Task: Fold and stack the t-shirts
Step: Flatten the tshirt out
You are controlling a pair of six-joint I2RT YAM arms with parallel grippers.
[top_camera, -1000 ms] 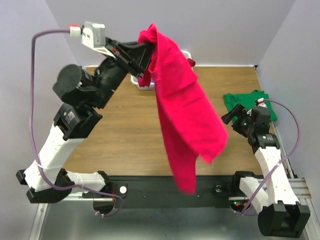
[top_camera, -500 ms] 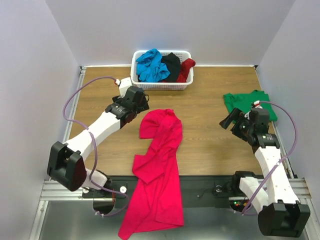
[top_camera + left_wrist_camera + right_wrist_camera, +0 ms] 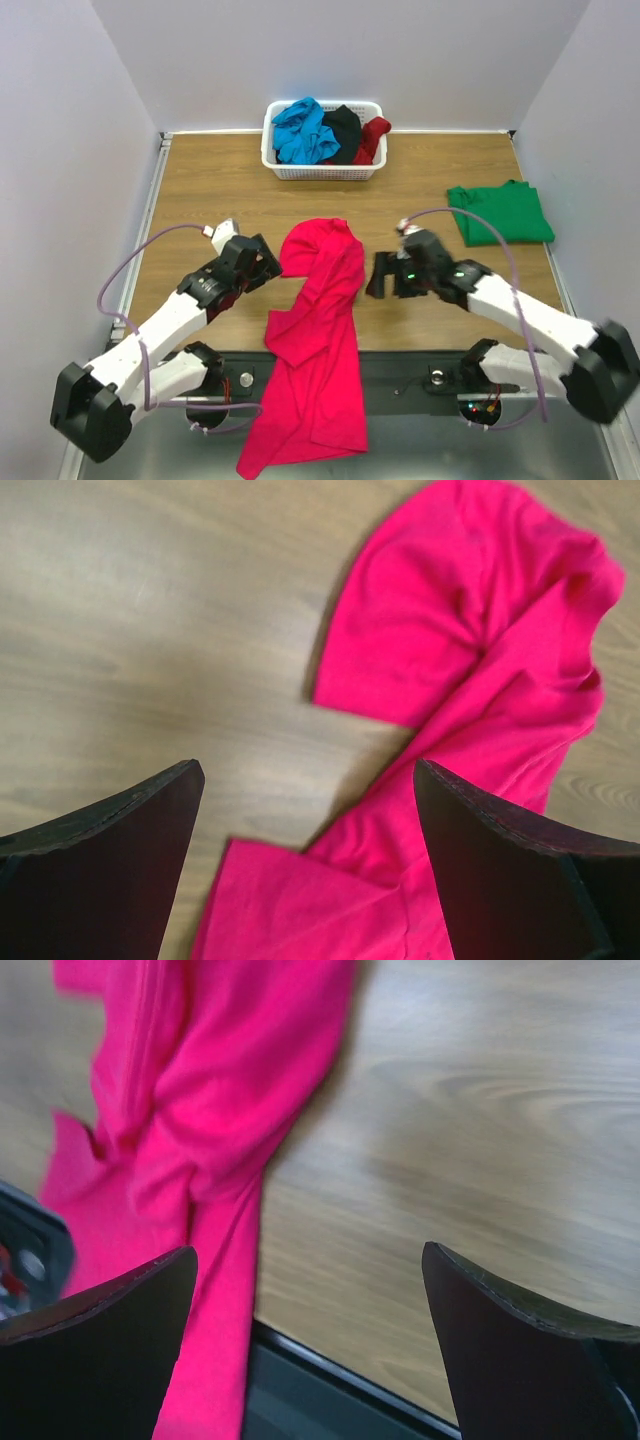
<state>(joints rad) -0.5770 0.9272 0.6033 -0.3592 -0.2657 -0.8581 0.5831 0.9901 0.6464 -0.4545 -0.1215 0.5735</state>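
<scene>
Both your claws stand spread wide, flanking the bright pink-red cloth t-shirt (image 3: 320,330), with nothing gripped.

Your left gripper (image 3: 266,262) hovers low over the wooden table (image 3: 210,195), its fingers (image 3: 120,870) apart, and the pink-red t-shirt (image 3: 470,650) lies crumpled just off its right side. Your right gripper (image 3: 378,276) faces in from the other side, fingers (image 3: 520,1350) parted too, the same t-shirt (image 3: 210,1080) just to its left. Between the two claws the cloth runs in a long rumpled strip, its lower end spilling over the table's near edge. A flat green t-shirt (image 3: 500,213) sits well apart behind the right claw. Far beyond both claws, the white plastic lattice basket (image 3: 320,172) holds blue (image 3: 300,130), black (image 3: 343,125) and dark red (image 3: 372,135) t-shirts.
</scene>
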